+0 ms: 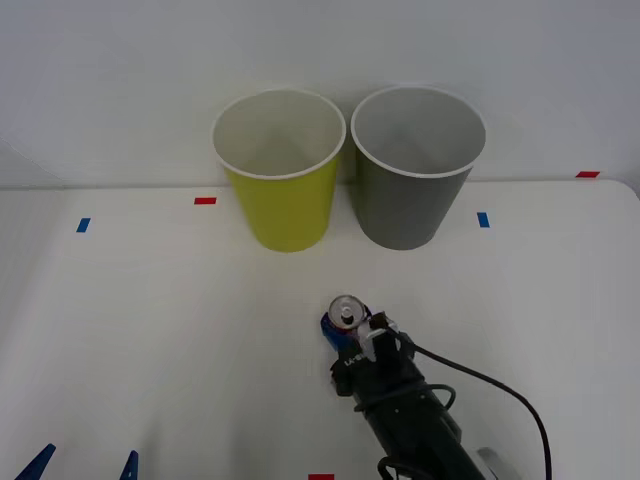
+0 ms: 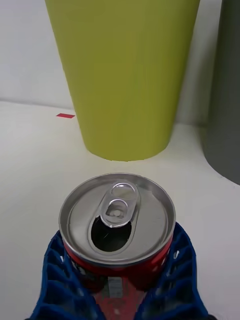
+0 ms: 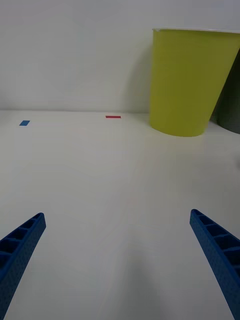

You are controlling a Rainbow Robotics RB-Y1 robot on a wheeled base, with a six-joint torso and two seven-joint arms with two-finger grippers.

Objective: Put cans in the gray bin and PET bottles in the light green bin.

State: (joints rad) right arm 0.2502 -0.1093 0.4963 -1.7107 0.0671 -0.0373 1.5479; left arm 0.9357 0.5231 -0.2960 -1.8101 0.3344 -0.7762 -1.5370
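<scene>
A small red can (image 1: 346,315) with a silver top and open pull tab stands upright in front of the two bins, near the table's middle. My right gripper (image 1: 342,330) is shut on the can (image 2: 117,220), its blue fingers (image 2: 55,270) pressed to both sides. The light green bin (image 1: 280,200) (image 2: 125,75) (image 3: 187,85) stands at the back, and the gray bin (image 1: 410,205) (image 2: 227,100) is just to its right. I cannot tell whether the can rests on the table. My left gripper (image 1: 85,465) (image 3: 117,217) hangs open and empty at the front left.
The white table (image 1: 150,330) ends at a white wall right behind the bins. Red tape marks (image 1: 205,201) and blue tape marks (image 1: 83,225) lie on the tabletop. A black cable (image 1: 500,390) loops off the right arm.
</scene>
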